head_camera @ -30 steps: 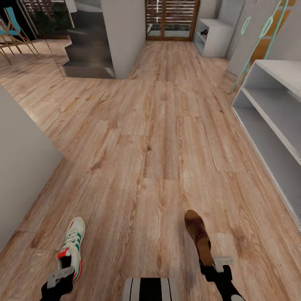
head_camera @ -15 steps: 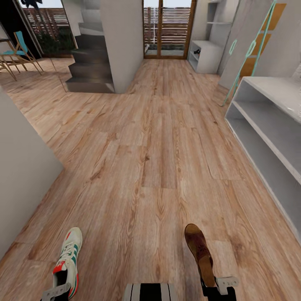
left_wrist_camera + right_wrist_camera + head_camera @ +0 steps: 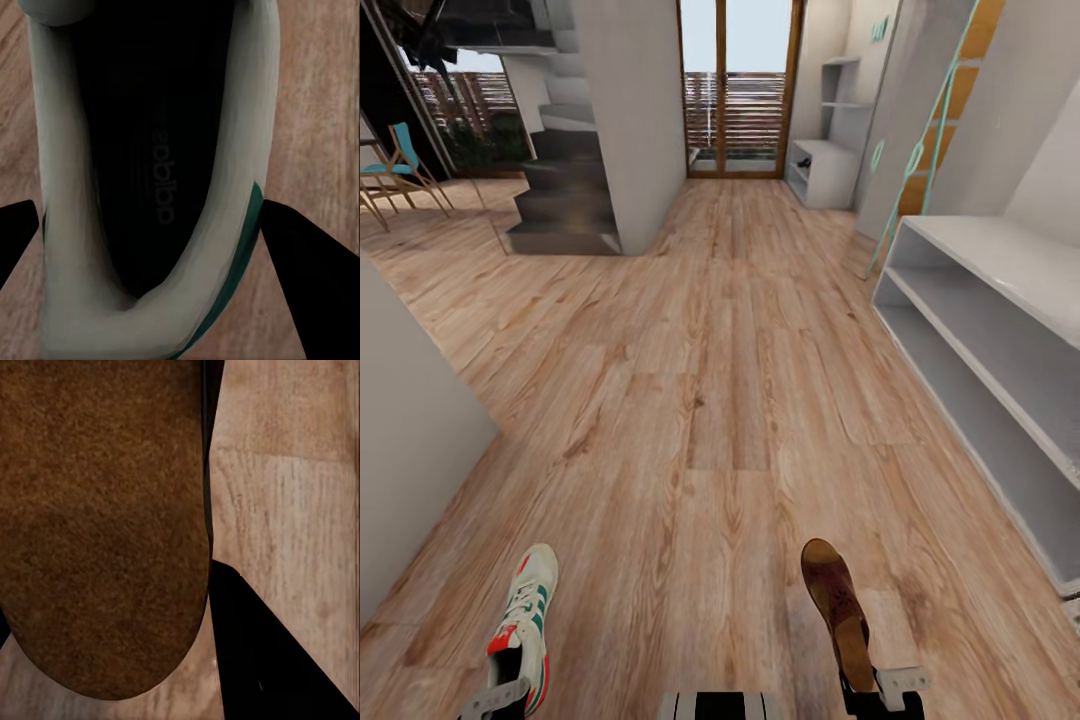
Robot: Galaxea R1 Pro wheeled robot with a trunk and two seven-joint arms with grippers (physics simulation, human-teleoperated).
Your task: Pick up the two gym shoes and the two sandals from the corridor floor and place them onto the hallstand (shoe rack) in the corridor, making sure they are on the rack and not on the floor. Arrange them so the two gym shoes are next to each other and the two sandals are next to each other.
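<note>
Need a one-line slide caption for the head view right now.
Left gripper carries a gym shoe, right gripper a sandal, hallstand to the right.

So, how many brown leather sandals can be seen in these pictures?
1. The brown leather sandal is at the right gripper, heel toward it, above the wood-grain plank floor; the right wrist view shows its footbed close up. The second sandal may be out of frame.

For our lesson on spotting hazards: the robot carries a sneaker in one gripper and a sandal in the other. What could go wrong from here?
1. The gym shoe appears held only at its heel, so it might swing or slip.
2. The sandal is likewise held by one end and could drop onto the corridor floor.
3. The hallstand lies off to the right, so its shelf edges could catch the right-hand load.
</note>
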